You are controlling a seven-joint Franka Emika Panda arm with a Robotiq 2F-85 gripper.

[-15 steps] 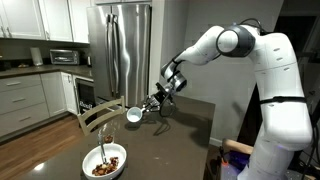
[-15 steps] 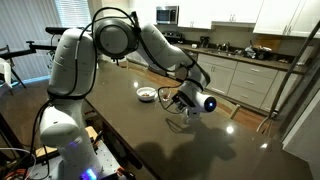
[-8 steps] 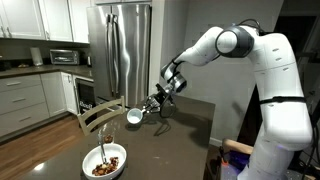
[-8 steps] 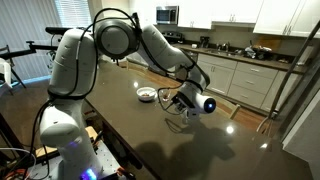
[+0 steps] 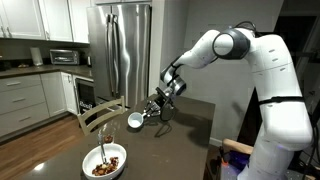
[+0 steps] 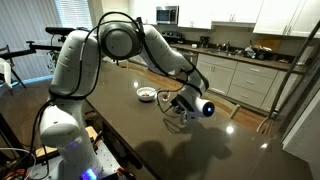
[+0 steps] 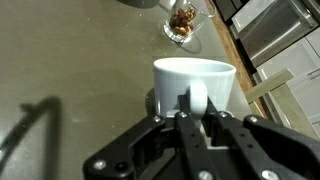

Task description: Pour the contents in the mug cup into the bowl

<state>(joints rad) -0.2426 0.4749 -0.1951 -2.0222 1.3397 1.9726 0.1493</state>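
The mug cup [image 5: 134, 119] is held tilted above the tabletop [image 5: 180, 140], its handle pinched by the tool [image 5: 153, 108], likely for pouring. The bowl [image 5: 105, 163], well apart near a tabletop edge, is seen carrying the contents [image 5: 104, 168].

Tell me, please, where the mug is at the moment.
In the first exterior view the mug hangs tilted in the gripper over the dark table, in front of the fridge and well apart from the bowl.
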